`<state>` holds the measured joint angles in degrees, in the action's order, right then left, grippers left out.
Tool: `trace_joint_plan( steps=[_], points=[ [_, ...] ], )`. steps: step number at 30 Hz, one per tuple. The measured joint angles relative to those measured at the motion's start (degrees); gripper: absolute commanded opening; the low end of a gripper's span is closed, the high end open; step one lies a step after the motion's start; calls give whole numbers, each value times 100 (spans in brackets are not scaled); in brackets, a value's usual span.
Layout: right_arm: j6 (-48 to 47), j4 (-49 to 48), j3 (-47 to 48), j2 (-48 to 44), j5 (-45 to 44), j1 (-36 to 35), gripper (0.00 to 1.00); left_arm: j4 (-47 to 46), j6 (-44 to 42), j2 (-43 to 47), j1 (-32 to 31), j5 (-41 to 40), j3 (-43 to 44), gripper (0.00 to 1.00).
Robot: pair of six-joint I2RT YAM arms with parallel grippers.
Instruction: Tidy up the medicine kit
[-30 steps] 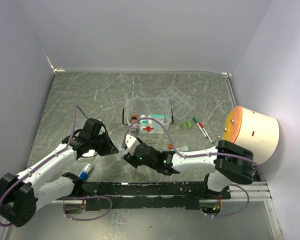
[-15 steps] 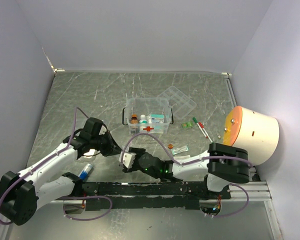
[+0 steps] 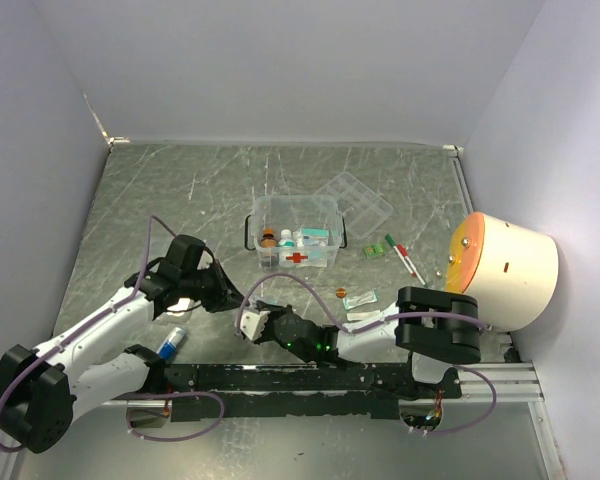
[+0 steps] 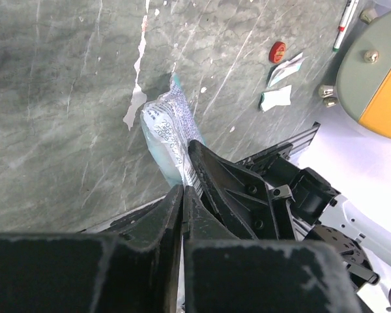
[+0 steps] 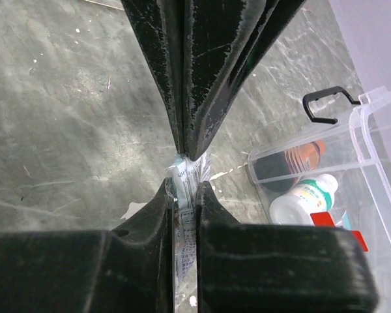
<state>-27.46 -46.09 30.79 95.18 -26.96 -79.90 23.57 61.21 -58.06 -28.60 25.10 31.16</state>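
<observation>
Handover step, by my read: left hand (image 4: 183, 188) and right hand (image 5: 186, 188) both clamp one printed sachet (image 4: 164, 134) near the counter's near edge; next, one lets go and the other carries it to the medicine kit (image 3: 296, 257), mid-counter.

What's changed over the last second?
The right hand closed on the packet. The left hand shifted right. The kit and the compartmented tray stayed put.
</observation>
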Motion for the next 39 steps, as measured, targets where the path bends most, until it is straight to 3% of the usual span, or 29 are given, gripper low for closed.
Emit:
trace_joint_plan(
  steps=[5, 9, 15, 23, 30, 39],
  points=[
    [179, 249, 0, -144, -63, -7, 0, 186, -181, -4, 28, -177, 133, 67],
    [481, 769, 0, -579, 122, 28, 0, 448, -586, 0, 50, -697, 667, 81],
    [1375, 1593, 70, -1655, 879, 439, 0, 476, -1141, 313, 66, -1611, 1226, 83],
    [2944, 2472, 376, -2610, 2168, 1731, 0, 520, -1517, 984, 76, -2527, 1250, 82],
    [4094, 3552, 1290, -2712, 2876, 2507, 0, 472, -2070, 1432, 81, -3161, 1285, 80],
    [5097, 4994, 2903, -2457, 3213, 3329, 0, -74, -3123, 1443, 81, -3373, 1930, 79]
  ],
)
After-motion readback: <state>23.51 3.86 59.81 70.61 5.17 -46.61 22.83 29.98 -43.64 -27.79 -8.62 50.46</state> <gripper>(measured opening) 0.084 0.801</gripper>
